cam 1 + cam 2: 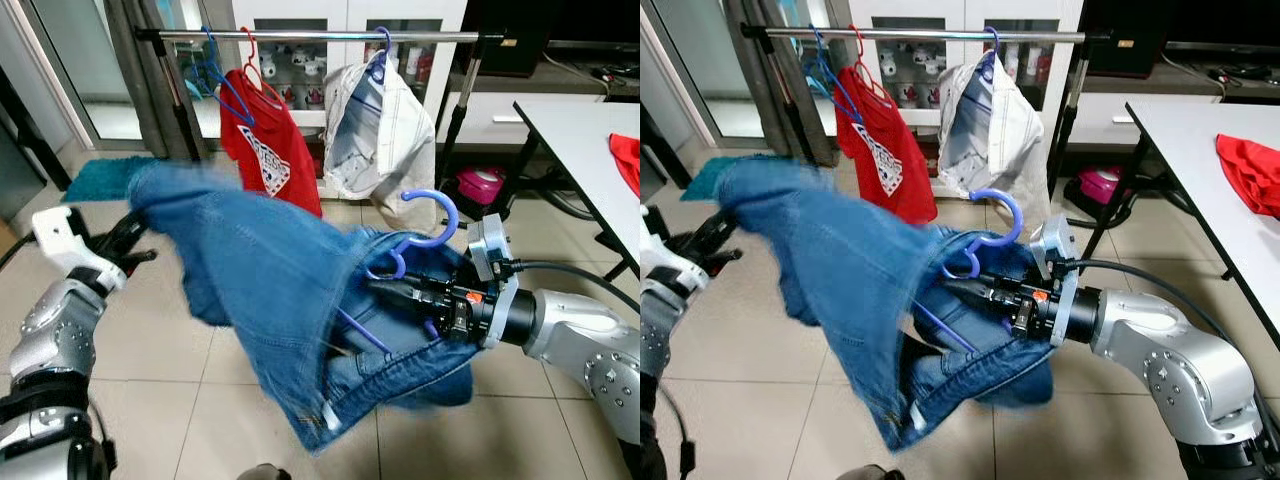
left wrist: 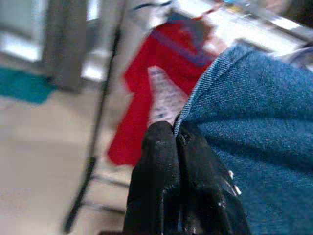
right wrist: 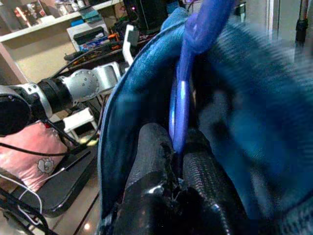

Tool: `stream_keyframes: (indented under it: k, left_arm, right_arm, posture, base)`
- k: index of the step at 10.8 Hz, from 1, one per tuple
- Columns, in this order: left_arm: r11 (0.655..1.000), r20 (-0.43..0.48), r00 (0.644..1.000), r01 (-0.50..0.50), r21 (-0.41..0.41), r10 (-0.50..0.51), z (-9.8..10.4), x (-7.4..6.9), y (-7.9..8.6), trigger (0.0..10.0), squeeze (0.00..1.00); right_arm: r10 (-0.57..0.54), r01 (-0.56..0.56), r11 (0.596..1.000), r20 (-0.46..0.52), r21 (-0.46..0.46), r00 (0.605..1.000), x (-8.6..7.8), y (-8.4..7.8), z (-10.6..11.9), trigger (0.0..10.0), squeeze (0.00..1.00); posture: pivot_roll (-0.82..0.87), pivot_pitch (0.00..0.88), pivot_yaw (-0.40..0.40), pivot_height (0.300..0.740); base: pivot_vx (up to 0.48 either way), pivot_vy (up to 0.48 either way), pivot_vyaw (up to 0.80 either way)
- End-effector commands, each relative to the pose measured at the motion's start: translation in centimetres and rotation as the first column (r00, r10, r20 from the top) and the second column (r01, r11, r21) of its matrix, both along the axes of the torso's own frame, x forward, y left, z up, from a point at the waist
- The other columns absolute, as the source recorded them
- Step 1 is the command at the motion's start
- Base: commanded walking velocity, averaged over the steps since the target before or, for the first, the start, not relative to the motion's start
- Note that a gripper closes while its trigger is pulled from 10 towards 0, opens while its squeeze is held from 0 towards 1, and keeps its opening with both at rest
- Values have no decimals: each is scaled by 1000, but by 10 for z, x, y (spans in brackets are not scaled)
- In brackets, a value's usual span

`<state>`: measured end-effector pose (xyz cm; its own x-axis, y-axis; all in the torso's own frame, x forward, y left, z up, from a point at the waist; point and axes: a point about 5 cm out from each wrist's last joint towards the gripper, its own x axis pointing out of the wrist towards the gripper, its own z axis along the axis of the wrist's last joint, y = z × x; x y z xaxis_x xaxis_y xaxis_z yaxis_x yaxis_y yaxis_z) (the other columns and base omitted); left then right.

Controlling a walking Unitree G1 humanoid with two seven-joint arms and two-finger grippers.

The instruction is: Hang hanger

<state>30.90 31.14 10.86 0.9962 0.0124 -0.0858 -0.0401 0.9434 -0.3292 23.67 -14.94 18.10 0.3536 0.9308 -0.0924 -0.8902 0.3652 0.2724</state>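
Note:
A blue plastic hanger [image 1: 425,232] sticks up out of a blue denim garment [image 1: 260,290] held in mid-air between my arms. My right gripper [image 1: 395,290] is shut on the hanger [image 3: 183,98] inside the denim's waist opening. My left gripper [image 1: 135,240] is shut on the denim's hem [image 2: 234,112] at the left. Behind stands a clothes rail [image 1: 330,36] with a red T-shirt [image 1: 268,150] and a white garment [image 1: 375,135] hanging on hangers.
An empty blue hanger [image 1: 225,85] hangs left of the red T-shirt. A white table [image 1: 590,150] with a red cloth [image 1: 628,155] stands at the right. A pink container [image 1: 482,185] sits on the tiled floor under the rail. A teal mat [image 1: 100,175] lies at the left.

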Motion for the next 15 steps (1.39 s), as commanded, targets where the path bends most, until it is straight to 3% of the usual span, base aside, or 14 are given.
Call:
stream_keyframes:
  k: [1,2,3,6,8,10,11,12,13,14,15]
  left_arm:
    - [988,-46,987,-154,16,154,0,-4,20,0,0]
    - [953,-104,948,-303,-4,301,-7,-11,37,0,0]
    - [944,-118,938,-330,-4,327,-9,-14,40,0,0]
    - [883,-232,857,-468,24,460,-31,-31,53,0,0]
    - [807,-288,767,-589,34,573,-43,-50,68,0,0]
    - [756,-300,711,-653,52,636,-46,-62,78,0,0]
    - [816,-271,778,-576,52,567,-45,-55,70,0,0]
    - [947,-158,935,-321,8,319,-32,-28,37,10000,0]
    - [969,-106,963,-245,25,246,-26,-23,28,10000,129]
    - [975,-46,975,-213,71,216,-17,-21,23,10000,1000]
    - [971,-51,972,-226,76,230,-19,-23,25,10000,1000]
  right_arm:
    - [-8,7,1000,37,20,999,0,-1,9,10000,0]
    - [-10,9,1000,35,20,999,0,-2,10,10000,0]
    - [-10,10,1000,34,20,999,0,-2,10,10000,0]
    - [-12,11,1000,29,20,1000,0,-4,10,10000,0]
    - [-10,9,1000,29,19,1000,1,-5,12,10000,0]
    - [-12,11,1000,28,16,1000,1,-7,12,10000,0]
    - [-13,13,1000,26,13,1000,2,-7,12,10000,0]
    - [-39,39,999,24,6,999,5,-6,10,10000,0]
    - [-52,52,999,19,3,998,6,-5,8,10000,0]
    - [-64,64,998,6,8,998,6,-2,6,10000,0]
    - [-67,67,998,1,18,998,5,0,4,10000,0]
  posture:
    - [-149,0,73,740]
    - [-151,0,72,740]
    - [-151,0,71,740]
    - [-149,0,62,740]
    - [-153,0,60,740]
    - [-154,0,51,740]
    - [-152,0,48,740]
    - [-143,0,44,740]
    - [-141,0,44,740]
    - [-133,0,49,740]
    - [-137,0,61,740]
  base:
    - [0,0,0]
    - [0,0,0]
    - [0,0,0]
    - [0,0,0]
    - [0,0,0]
    - [0,0,0]
    - [0,0,0]
    - [0,0,0]
    - [0,0,0]
    - [0,0,0]
    - [0,0,0]
